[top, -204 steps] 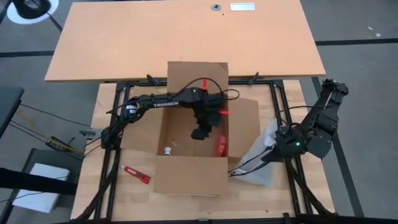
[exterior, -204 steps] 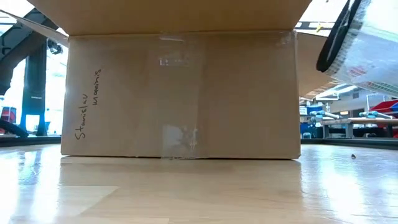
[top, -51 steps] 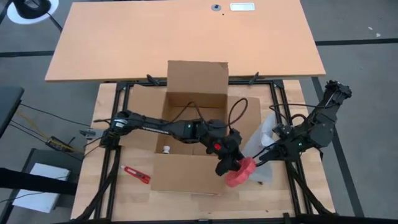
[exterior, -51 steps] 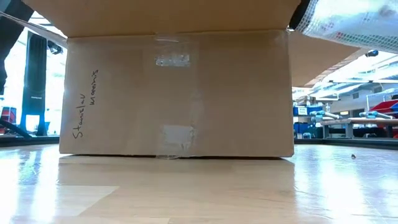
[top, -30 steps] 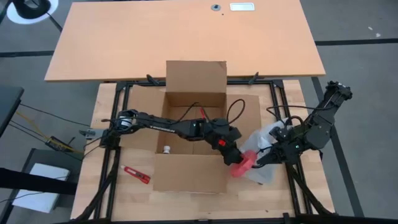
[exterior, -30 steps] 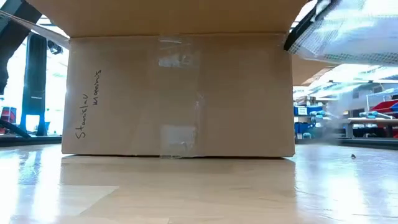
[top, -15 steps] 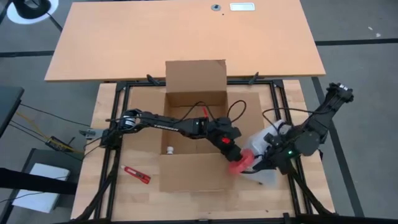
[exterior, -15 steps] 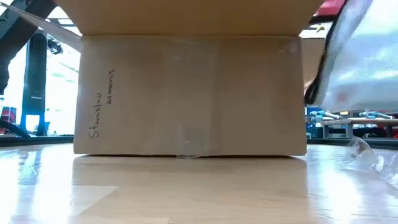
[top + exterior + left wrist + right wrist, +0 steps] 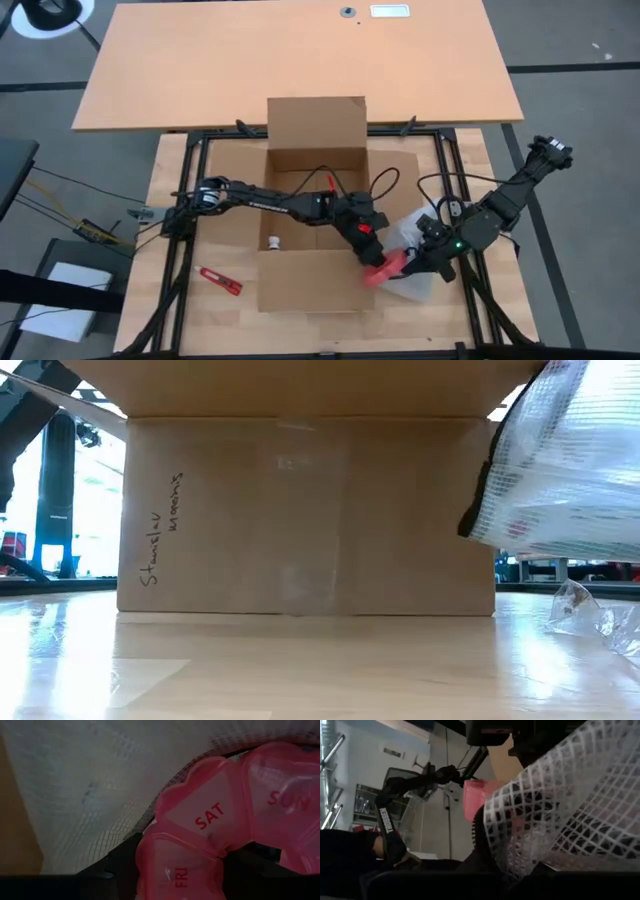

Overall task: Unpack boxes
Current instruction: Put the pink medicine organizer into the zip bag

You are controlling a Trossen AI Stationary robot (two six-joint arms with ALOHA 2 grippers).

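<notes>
A pink pill organizer (image 9: 220, 820) is filling most of this shot, with heart-shaped lids reading SAT, FRI and part of SUN. It's pressing right up against a white mesh bag (image 9: 100, 785) with a dark edge.

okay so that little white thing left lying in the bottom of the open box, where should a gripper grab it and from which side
From straight above, through the open top. The small white item lies on the floor of the cardboard box near its left wall, so the walls block any sideways approach. Close across its narrow width, jaws clear of that wall. Its exact shape is too small to tell.
</notes>
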